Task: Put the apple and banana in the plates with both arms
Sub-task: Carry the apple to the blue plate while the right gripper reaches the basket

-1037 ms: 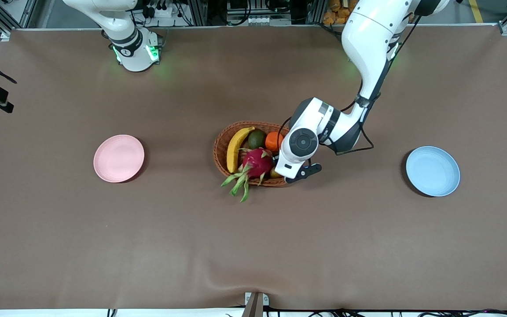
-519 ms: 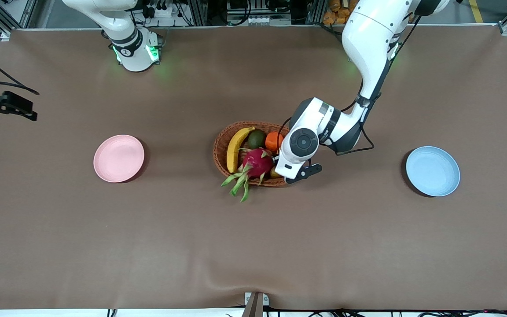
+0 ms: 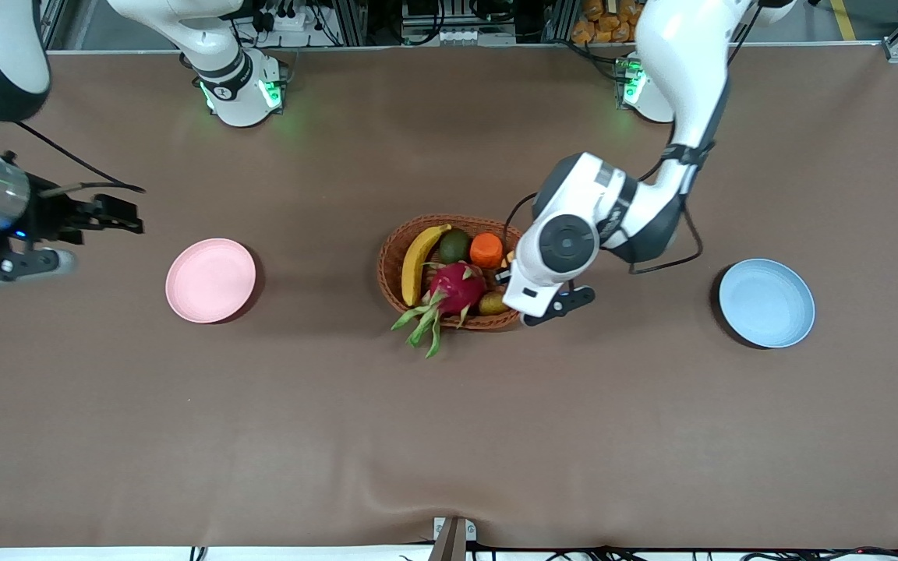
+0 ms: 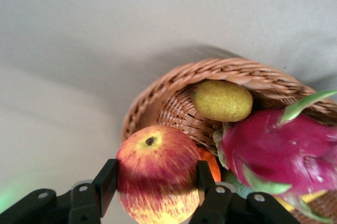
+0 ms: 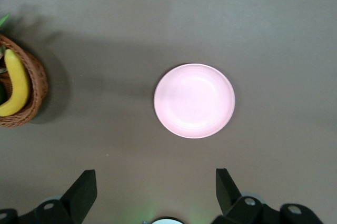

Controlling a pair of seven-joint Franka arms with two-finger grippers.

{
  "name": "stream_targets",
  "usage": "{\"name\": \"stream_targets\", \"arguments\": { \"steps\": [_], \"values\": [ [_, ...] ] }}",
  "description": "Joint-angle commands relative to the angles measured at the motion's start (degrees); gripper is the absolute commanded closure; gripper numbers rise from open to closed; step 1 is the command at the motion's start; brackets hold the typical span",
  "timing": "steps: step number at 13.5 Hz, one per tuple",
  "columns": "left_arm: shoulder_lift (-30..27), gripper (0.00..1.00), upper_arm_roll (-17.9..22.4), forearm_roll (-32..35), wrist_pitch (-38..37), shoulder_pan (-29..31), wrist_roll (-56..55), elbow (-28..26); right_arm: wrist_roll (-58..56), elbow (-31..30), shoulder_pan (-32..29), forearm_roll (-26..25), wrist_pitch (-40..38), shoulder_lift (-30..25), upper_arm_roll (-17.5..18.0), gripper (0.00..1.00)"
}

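Note:
My left gripper (image 4: 155, 177) is shut on the red and yellow apple (image 4: 158, 174) and holds it just above the rim of the wicker basket (image 4: 158, 90) at the left arm's end. In the front view the left hand (image 3: 566, 243) hides the apple. The banana (image 3: 418, 261) lies in the basket (image 3: 387, 269), at its end toward the right arm. My right gripper (image 3: 118, 214) is open and empty over the bare table beside the pink plate (image 3: 210, 280), which also shows in the right wrist view (image 5: 194, 100). The blue plate (image 3: 766, 302) sits toward the left arm's end.
The basket also holds a magenta dragon fruit (image 3: 457, 287), an orange (image 3: 486, 249), a dark green fruit (image 3: 455, 246) and a brownish kiwi-like fruit (image 3: 493, 304). Both plates are empty. The brown table has open room around each plate.
The left gripper has risen and shifted toward the left arm's end, uncovering the kiwi-like fruit. The right arm has swung into view, toward the pink plate.

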Motion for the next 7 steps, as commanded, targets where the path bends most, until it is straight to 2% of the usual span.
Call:
{"name": "stream_targets", "arguments": {
  "steps": [1, 5, 7],
  "values": [
    [-3.4, 0.90, -0.1, 0.5, -3.6, 5.0, 8.7, -0.2, -0.5, 1.5, 3.5, 1.0, 2.6, 2.5, -0.4, 0.00],
    [-5.1, 0.86, 0.1, 1.1, -6.9, 15.0, 26.4, -0.4, 0.1, 1.8, 10.3, 0.4, 6.3, 5.6, -0.5, 0.00],
    [-5.7, 0.86, -0.4, 6.8, -7.4, 18.4, 34.0, -0.8, 0.3, 2.5, 12.4, 0.5, 8.1, 8.0, -0.4, 0.00]
  ]
}}
